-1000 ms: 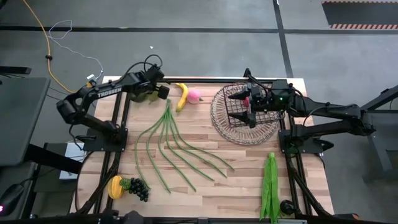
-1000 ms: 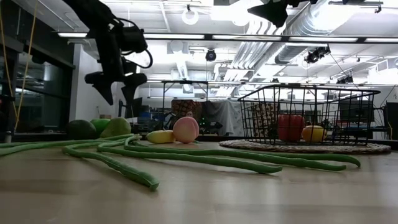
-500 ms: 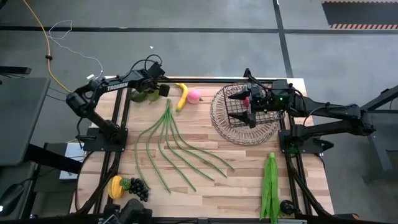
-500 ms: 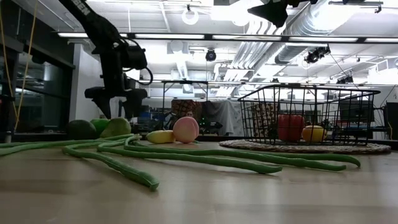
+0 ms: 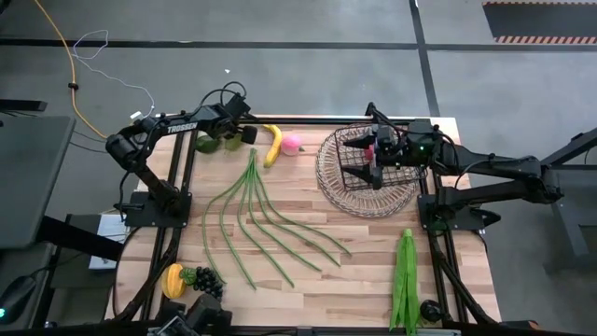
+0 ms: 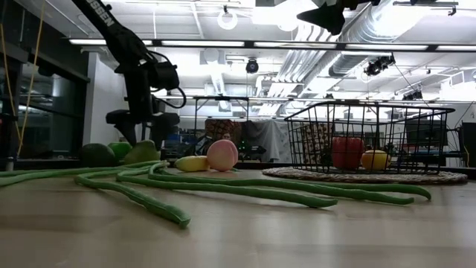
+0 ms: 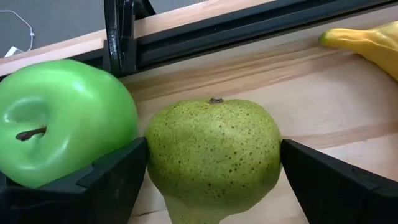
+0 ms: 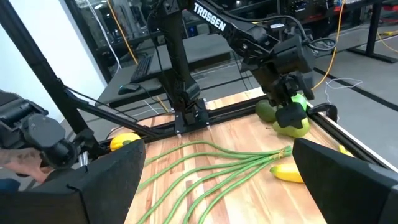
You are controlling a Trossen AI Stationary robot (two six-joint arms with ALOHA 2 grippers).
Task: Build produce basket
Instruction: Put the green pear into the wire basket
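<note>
My left gripper [image 7: 214, 163] is open and low at the table's far left. Its fingers stand on either side of the speckled green pear [image 7: 211, 143], which rests on the table beside the green apple [image 7: 62, 118]. The low view shows the same gripper [image 6: 143, 128] over the pear [image 6: 141, 152], with the avocado [image 6: 97, 155] beside it. My right gripper [image 5: 371, 161] hangs open and empty above the wire basket [image 5: 350, 191]. The basket [image 6: 368, 138] holds a red pepper [image 6: 347, 152] and a yellow fruit [image 6: 374, 159]. My left gripper's fingers [image 7: 118, 180] come down from above, close on both sides of the pear's wide part [image 7: 261, 155]. The pear lies on the table. I cannot tell whether the fingers touch it.
A banana [image 5: 272, 143] and a pink peach [image 5: 292, 142] lie near the far edge. Long green beans [image 5: 261, 219] fan across the table's middle. Dark grapes [image 5: 207, 282] and a yellow fruit [image 5: 173, 280] sit at the near left, leafy greens [image 5: 405, 275] at the near right.
My left gripper has come down from well above the table toward the far-left fruit, and now stands low around the pear. The fruit has stayed where it was.
</note>
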